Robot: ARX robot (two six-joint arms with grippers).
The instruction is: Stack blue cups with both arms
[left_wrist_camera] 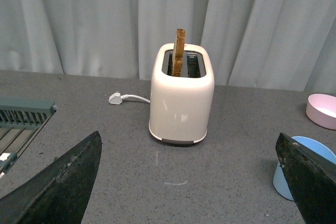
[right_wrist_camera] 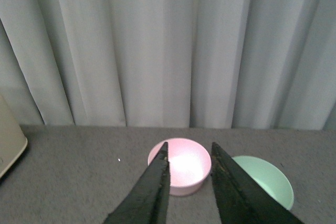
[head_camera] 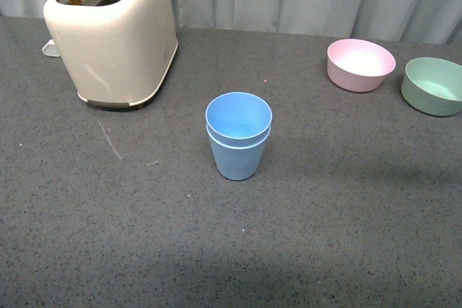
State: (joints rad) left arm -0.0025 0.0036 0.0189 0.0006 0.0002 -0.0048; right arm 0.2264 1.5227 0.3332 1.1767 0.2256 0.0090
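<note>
The two light blue cups (head_camera: 238,135) stand nested, one inside the other, upright in the middle of the grey table. No arm shows in the front view. In the left wrist view the cups (left_wrist_camera: 294,167) show partly behind one finger. My left gripper (left_wrist_camera: 186,145) is open and empty, its jaws wide apart, raised and facing the toaster, with the cups ahead to the right. My right gripper (right_wrist_camera: 189,153) is nearly shut and holds nothing. It is raised and faces the pink bowl, away from the cups.
A cream toaster (head_camera: 115,30) with a slice of bread stands at the back left, its white plug (left_wrist_camera: 116,98) beside it. A pink bowl (head_camera: 360,64) and a green bowl (head_camera: 435,85) sit at the back right. A grey rack (left_wrist_camera: 21,116) shows at the left wrist view's edge.
</note>
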